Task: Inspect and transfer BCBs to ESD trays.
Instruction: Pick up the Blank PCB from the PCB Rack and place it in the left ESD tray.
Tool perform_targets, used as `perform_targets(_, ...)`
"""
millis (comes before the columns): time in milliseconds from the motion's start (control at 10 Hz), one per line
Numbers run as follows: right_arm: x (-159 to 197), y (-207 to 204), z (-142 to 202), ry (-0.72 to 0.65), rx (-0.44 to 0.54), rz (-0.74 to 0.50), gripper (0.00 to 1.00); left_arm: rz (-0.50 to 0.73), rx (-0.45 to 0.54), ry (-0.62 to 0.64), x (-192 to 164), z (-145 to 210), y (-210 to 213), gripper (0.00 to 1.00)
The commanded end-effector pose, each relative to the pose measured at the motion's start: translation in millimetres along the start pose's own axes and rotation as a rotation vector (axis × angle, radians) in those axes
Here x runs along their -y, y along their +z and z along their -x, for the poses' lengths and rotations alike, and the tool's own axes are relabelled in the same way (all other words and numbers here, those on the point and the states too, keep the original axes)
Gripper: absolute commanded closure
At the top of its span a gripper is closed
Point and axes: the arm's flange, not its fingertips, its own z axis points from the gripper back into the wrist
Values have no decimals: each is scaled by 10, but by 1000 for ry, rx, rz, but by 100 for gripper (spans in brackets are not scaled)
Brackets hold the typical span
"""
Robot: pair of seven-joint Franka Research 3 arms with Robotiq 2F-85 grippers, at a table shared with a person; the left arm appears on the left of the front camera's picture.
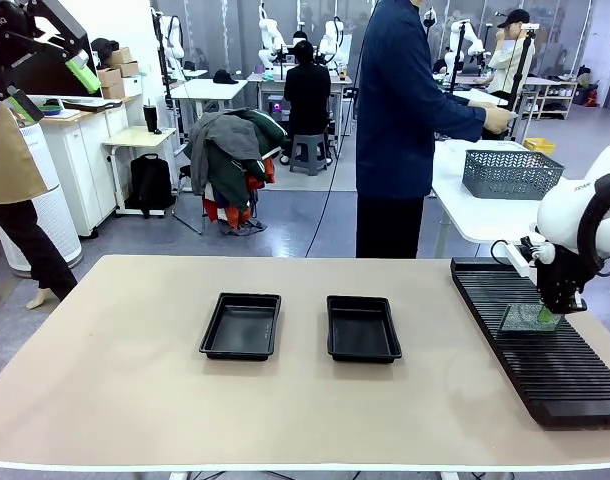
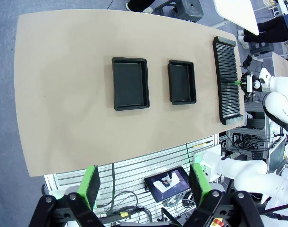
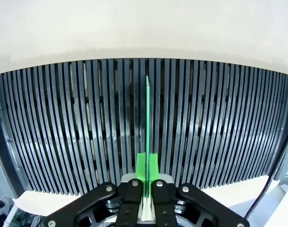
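Two trays sit bare mid-table, and one BCB is in hand. Across the front view from the left, the left claw (image 1: 52, 89) hangs high at ten o'clock, well above the table (image 1: 115, 400). Its pads are wide apart and hold nothing (its own camera looks down on the whole table between them). Near the centre sits the left tray (image 1: 241, 298), and toward three o'clock the right tray (image 1: 363, 300), a little apart from it. Both floors are bare.

Farther toward three o'clock the rack (image 1: 570, 385) runs along the table's right edge. Over its far half the right claw (image 1: 549, 312) points down, pads pinched together on the top edge of the BCB (image 1: 523, 319). The board stands on edge in a slot. In the right wrist view it is a thin green line running toward twelve o'clock between the ribs.

The board looks light, thin and stiff, so a modest squeeze should do. Its edge is narrow and probably slick, and its face likely won't bear rubbing. The bare rim seems the right place to hold. The grip appears to sit near one end of that rim, so the board may pivot once free. I would lift it straight out along the slot without twisting, or it may bind on the ribs.
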Motion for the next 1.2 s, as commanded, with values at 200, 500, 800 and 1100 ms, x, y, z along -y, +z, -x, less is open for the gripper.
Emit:
perform_targets(200,0,0,0,0,0,0,100,1,2,1,-7,12,-3,0)
perform_targets(500,-1,0,2,0,0,-1,100,1,2,1,-7,12,-3,0)
perform_targets(800,-86,469,-15,-20,-28,6,100,1,2,1,-7,12,-3,0)
perform_targets(1100,-122,1183,18,-49,-78,14,100,1,2,1,-7,12,-3,0)
